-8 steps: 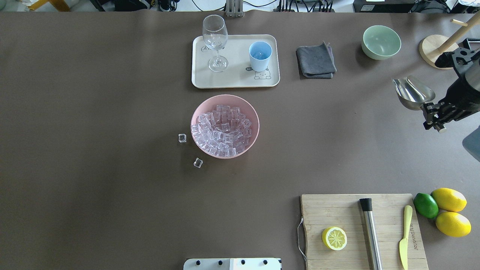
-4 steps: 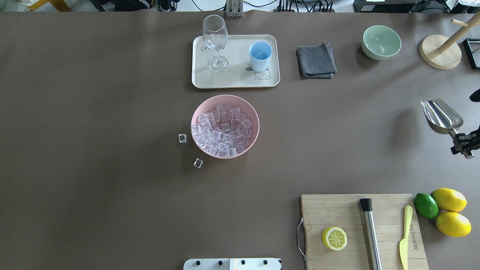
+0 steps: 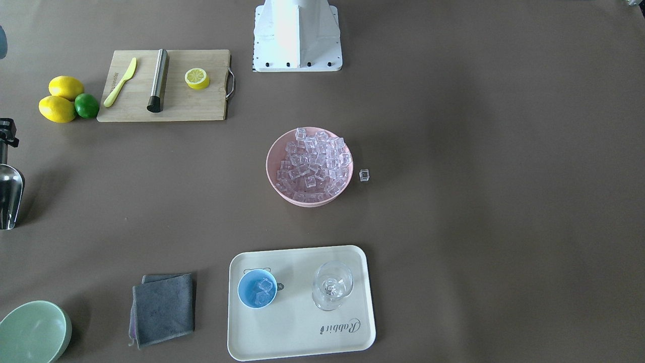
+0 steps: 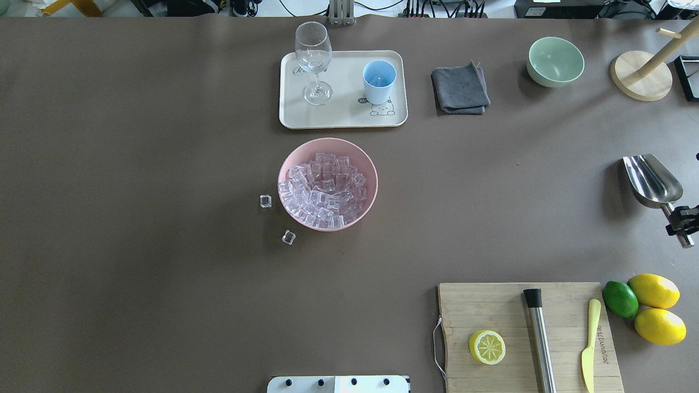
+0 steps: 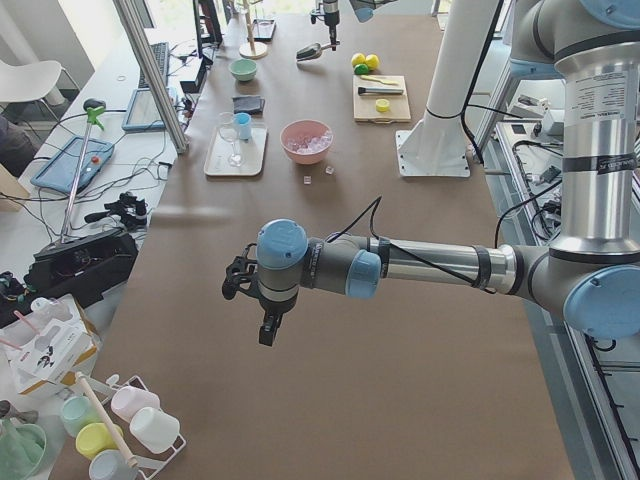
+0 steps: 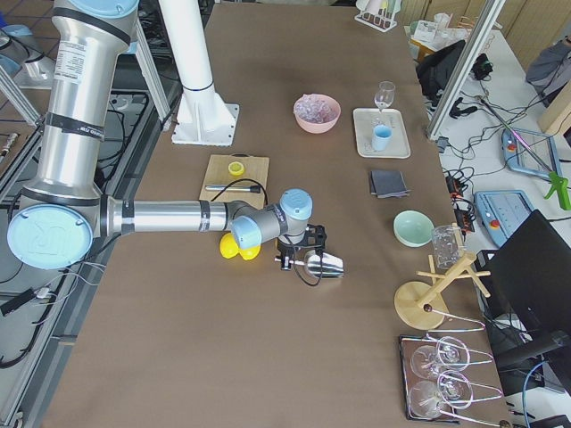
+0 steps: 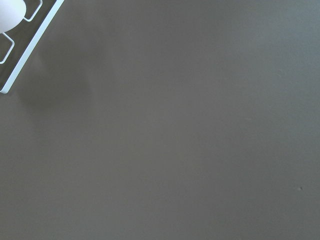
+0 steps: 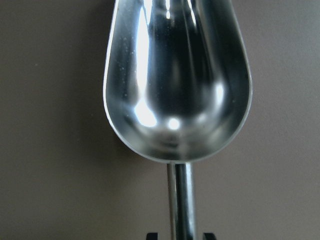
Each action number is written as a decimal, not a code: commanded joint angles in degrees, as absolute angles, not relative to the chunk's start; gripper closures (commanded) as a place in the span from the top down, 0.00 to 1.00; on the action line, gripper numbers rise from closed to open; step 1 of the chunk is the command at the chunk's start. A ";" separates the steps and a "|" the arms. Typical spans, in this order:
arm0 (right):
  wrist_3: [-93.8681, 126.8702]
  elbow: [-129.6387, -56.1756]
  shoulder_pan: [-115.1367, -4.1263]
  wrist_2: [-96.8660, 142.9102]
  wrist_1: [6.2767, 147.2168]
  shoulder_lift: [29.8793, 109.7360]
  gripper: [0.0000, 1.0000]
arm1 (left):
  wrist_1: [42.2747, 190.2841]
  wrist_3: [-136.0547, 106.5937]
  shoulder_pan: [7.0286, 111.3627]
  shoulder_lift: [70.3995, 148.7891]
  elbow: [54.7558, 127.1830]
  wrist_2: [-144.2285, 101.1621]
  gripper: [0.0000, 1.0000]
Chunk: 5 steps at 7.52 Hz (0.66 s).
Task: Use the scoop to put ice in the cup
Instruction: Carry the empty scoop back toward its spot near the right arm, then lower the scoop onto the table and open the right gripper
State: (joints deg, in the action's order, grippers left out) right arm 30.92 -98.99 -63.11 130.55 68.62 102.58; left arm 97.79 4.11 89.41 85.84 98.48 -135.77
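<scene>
The right gripper (image 4: 680, 224) is opening around the short handle of the scoop (image 4: 652, 180) at the far right edge of the table (image 4: 164, 164). The wrist view shows the handle running down between two black fingertips (image 8: 150, 235), and the trough is bare and shiny. The scoop casts its shadow on the table beside it.

The cup (image 3: 257, 288) stands on a cream tray (image 4: 344, 117) across the table, well apart from the scoop, with a few cubes of ice inside. A wine glass (image 4: 314, 54) stands upright on the same tray, just beside the cup. Most of the ice (image 4: 326, 188) is heaped in a pink bowl (image 4: 373, 188) on the near side of the tray, and two loose cubes (image 4: 265, 201) lie on the table just beside it.

Between tray and scoop lie a folded grey cloth (image 4: 460, 87) and a green bowl (image 4: 555, 61), with a wooden stand (image 4: 640, 76) beyond. Near the scoop's handle side sit a lime (image 4: 620, 298), two lemons (image 4: 653, 290) and a cutting board (image 4: 475, 305) carrying a lemon half (image 4: 486, 346), a steel rod (image 4: 539, 338) and a yellow knife (image 4: 590, 344).

The left gripper (image 5: 268, 330) hangs over bare table far off to the left; I cannot tell whether it is open.
</scene>
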 commanded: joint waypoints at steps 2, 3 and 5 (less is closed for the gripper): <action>30.33 -100.27 -65.81 134.36 68.90 102.66 1.00 | 97.82 4.04 87.02 86.39 98.79 -135.70 0.99; 28.50 -100.28 -67.83 134.38 68.99 102.57 1.00 | 97.74 4.04 86.49 86.66 98.79 -135.70 0.99; 19.65 -102.29 -73.80 135.78 75.10 102.48 1.00 | 97.82 4.04 86.40 87.01 98.79 -135.70 0.99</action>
State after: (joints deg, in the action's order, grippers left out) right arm 26.39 -100.34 -69.01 134.36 70.11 102.54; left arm 97.76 4.04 86.66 86.74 98.78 -135.70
